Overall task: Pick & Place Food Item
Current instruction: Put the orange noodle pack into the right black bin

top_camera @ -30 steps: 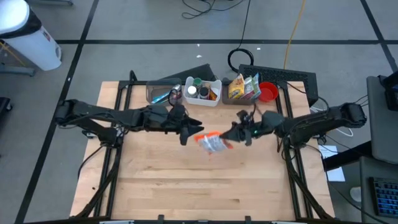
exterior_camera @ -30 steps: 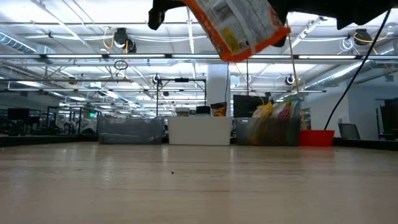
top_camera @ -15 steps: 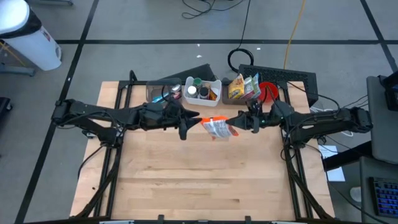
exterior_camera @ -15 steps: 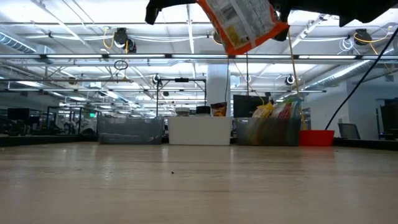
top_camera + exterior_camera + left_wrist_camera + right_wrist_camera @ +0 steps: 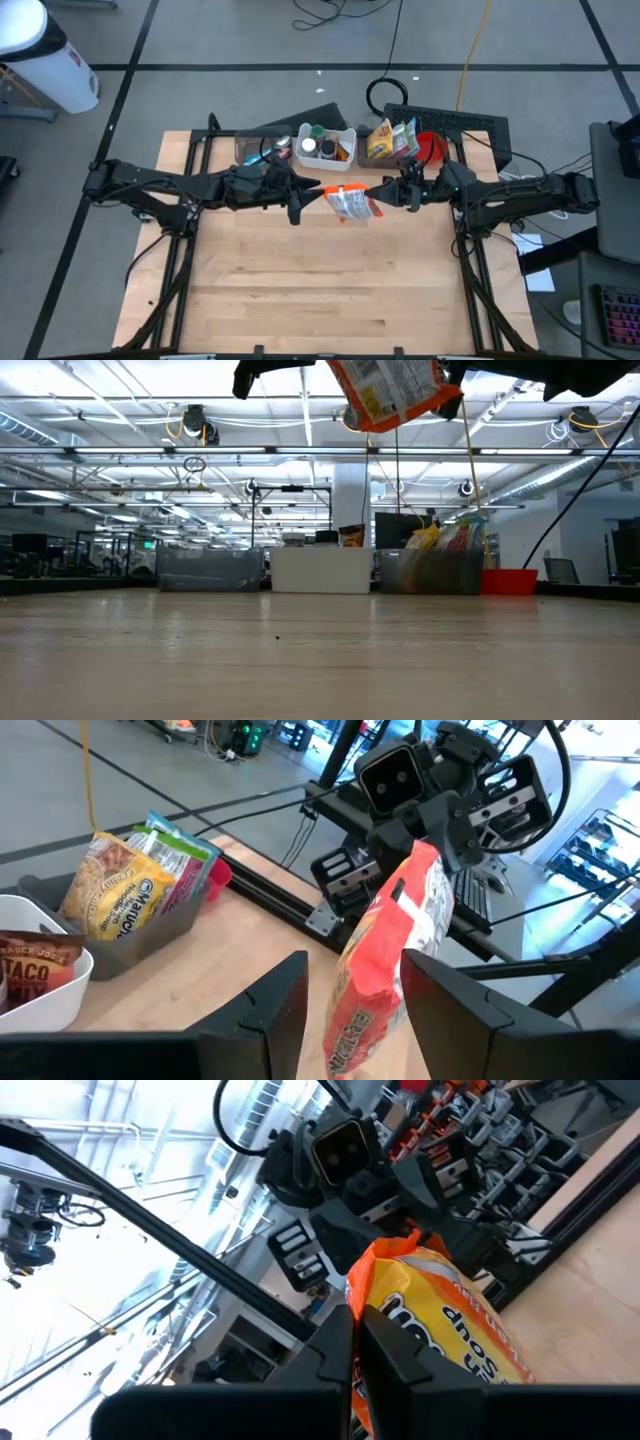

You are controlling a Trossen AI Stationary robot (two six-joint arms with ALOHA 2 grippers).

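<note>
An orange snack bag (image 5: 348,205) with a white printed face hangs high above the table between my two grippers; it shows at the top of the low view (image 5: 392,395). My right gripper (image 5: 376,196) is shut on the bag, at its right side. My left gripper (image 5: 312,194) is open at the bag's left end. In the left wrist view its two fingers (image 5: 268,1015) stand on either side of the bag (image 5: 385,960). My left gripper comes level from the table's left, with its open fingers at either side of the bag's end (image 5: 360,1020); I cannot tell whether a finger touches it. My right gripper pinches the bag's edge (image 5: 378,1342) between its two shut fingers, coming level from the table's right. The bag is lifted clear of the table and stretches away from the fingers toward my left gripper.
Along the table's far edge stand a clear container (image 5: 258,148), a white bin (image 5: 326,146) with jars and a packet, a clear bin with noodle packets (image 5: 392,142) and a red cup (image 5: 430,148). The near half of the wooden table (image 5: 330,290) is bare.
Both grippers and the bag have moved toward the table's far edge and a little upward. The bag has stayed between them, clear of the table. Most of the motion came in the first half second.
</note>
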